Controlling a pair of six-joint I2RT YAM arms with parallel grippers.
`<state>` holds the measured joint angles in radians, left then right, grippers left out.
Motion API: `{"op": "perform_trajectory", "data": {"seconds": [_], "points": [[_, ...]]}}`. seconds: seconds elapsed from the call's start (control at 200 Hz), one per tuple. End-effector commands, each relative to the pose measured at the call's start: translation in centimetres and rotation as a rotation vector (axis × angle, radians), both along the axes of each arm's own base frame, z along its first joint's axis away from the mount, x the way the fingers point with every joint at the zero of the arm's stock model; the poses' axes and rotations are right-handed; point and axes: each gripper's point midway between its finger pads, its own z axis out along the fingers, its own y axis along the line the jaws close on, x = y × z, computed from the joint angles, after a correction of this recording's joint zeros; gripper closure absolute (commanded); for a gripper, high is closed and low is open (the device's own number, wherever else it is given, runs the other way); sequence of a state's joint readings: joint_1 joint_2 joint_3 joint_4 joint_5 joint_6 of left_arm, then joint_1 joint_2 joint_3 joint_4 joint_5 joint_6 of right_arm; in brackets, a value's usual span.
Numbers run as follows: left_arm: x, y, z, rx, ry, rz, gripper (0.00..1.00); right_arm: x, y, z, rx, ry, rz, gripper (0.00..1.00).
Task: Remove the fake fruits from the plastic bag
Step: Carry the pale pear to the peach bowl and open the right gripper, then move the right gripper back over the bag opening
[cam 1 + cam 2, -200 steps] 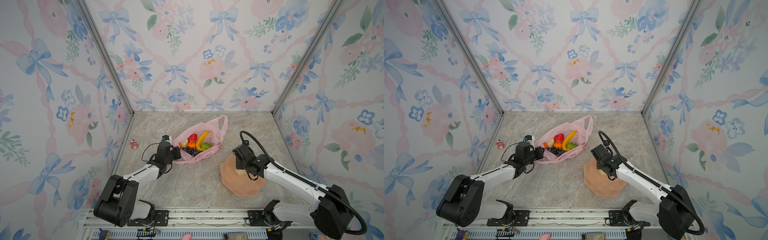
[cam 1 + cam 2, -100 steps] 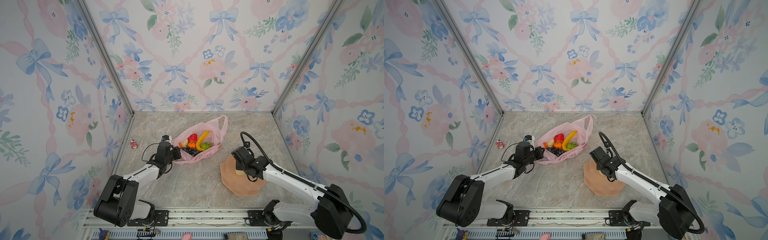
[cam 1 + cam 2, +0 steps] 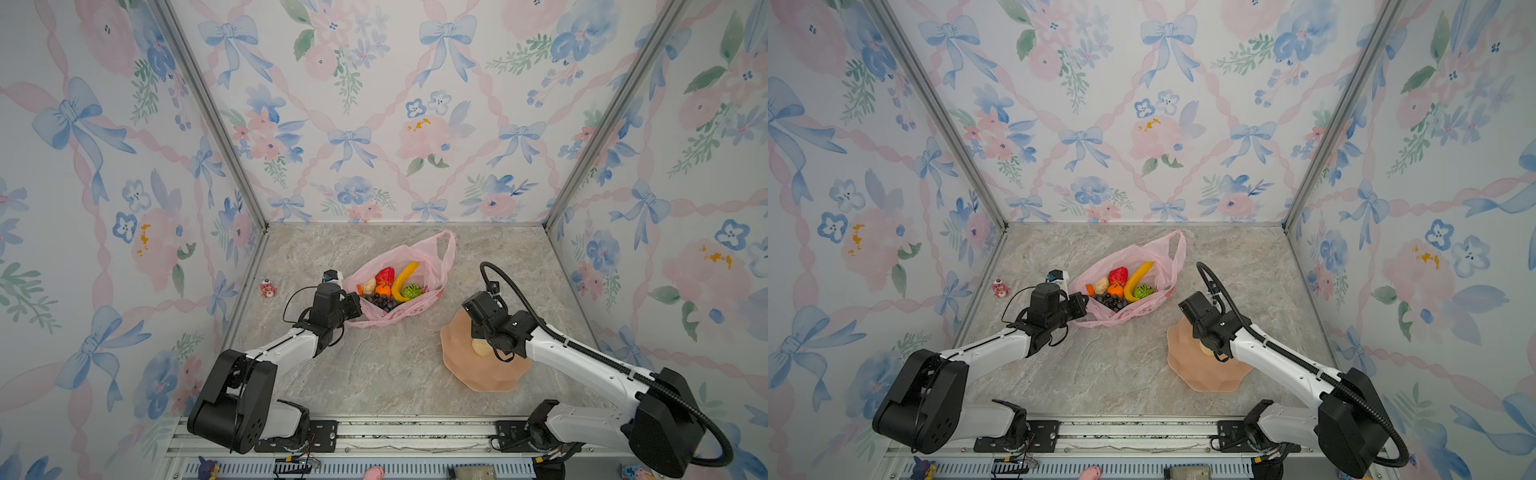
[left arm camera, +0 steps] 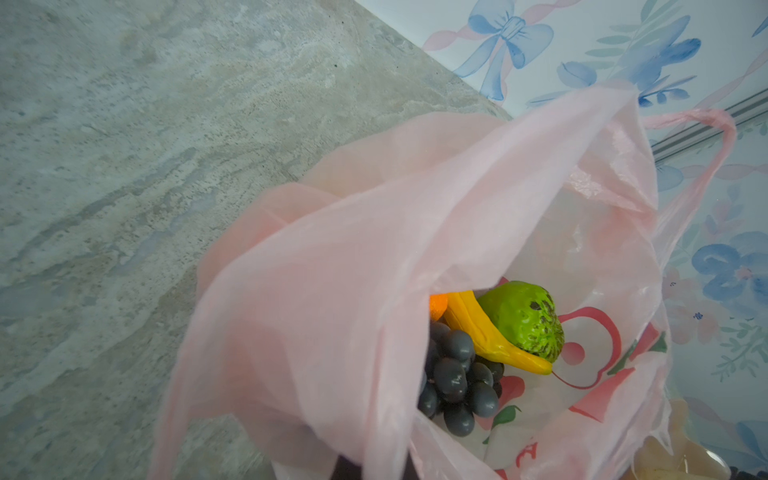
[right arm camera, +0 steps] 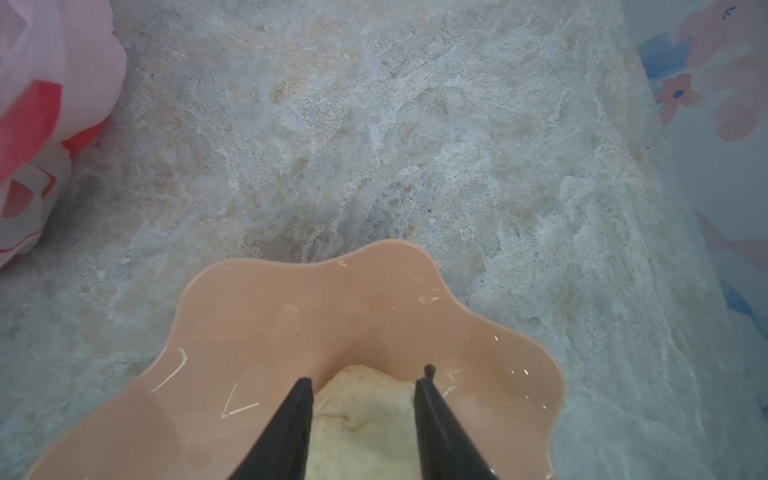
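Observation:
The pink plastic bag point(image 3: 434, 266) point(image 3: 1165, 259) lies open mid-table. Inside it are fake fruits: a yellow banana point(image 3: 405, 274) point(image 4: 486, 332), a red fruit point(image 3: 385, 275), a green fruit point(image 3: 412, 291) point(image 4: 523, 316), an orange point(image 3: 383, 290), a pale pear point(image 3: 368, 286) and dark grapes point(image 3: 384, 302) point(image 4: 457, 378). My left gripper point(image 3: 358, 306) is shut on the bag's near-left rim and holds it up; the film point(image 4: 332, 291) hides its fingers. My right gripper point(image 5: 364, 380) stands open over the peach plate point(image 3: 494, 376) point(image 5: 249, 324). Another pale pear point(image 3: 480, 347) point(image 5: 361, 411) lies on the plate between its fingers.
A tiny red-and-white figurine point(image 3: 268, 288) point(image 3: 1000, 287) stands by the left wall. Floral walls close the table on three sides. Bare marble-patterned tabletop point(image 3: 386, 365) lies between the bag and the plate.
My right gripper's jaws have spread apart around the pear on the plate, and that wrist has stayed in place. The left gripper and the bag have not moved.

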<state>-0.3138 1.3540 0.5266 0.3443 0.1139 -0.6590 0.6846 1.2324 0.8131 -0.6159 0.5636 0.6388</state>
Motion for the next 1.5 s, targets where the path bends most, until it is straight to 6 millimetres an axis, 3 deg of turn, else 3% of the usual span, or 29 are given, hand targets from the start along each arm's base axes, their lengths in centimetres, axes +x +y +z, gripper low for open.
{"op": "perform_trajectory", "data": {"seconds": [0.0, 0.185, 0.575, 0.715, 0.735, 1.18, 1.495], "points": [[0.0, 0.1, -0.4, -0.011, 0.003, -0.001, 1.00, 0.5, 0.4, 1.3, -0.009, -0.029, 0.007, 0.53], [-0.2, -0.2, -0.6, -0.018, 0.011, -0.015, 1.00, 1.5, 1.9, 2.9, 0.025, -0.042, 0.073, 0.47], [-0.5, -0.3, -0.6, -0.006, 0.004, -0.030, 1.00, 7.4, 14.4, 6.7, 0.294, -0.016, 0.361, 0.42], [-0.7, -0.3, -1.2, -0.002, 0.018, -0.033, 1.00, 9.4, 17.6, 7.4, 0.361, -0.010, 0.400, 0.41], [-0.7, -0.3, -1.3, -0.001, 0.021, -0.035, 1.00, 9.8, 18.4, 6.5, 0.362, 0.013, 0.407, 0.41], [-0.5, -0.3, -1.2, 0.002, 0.016, -0.038, 1.00, 13.8, 26.1, 2.9, 0.459, 0.102, 0.486, 0.39], [-0.7, -0.1, -1.1, 0.003, 0.012, -0.031, 1.00, 15.0, 28.9, 0.2, 0.371, 0.126, 0.558, 0.40]]}}
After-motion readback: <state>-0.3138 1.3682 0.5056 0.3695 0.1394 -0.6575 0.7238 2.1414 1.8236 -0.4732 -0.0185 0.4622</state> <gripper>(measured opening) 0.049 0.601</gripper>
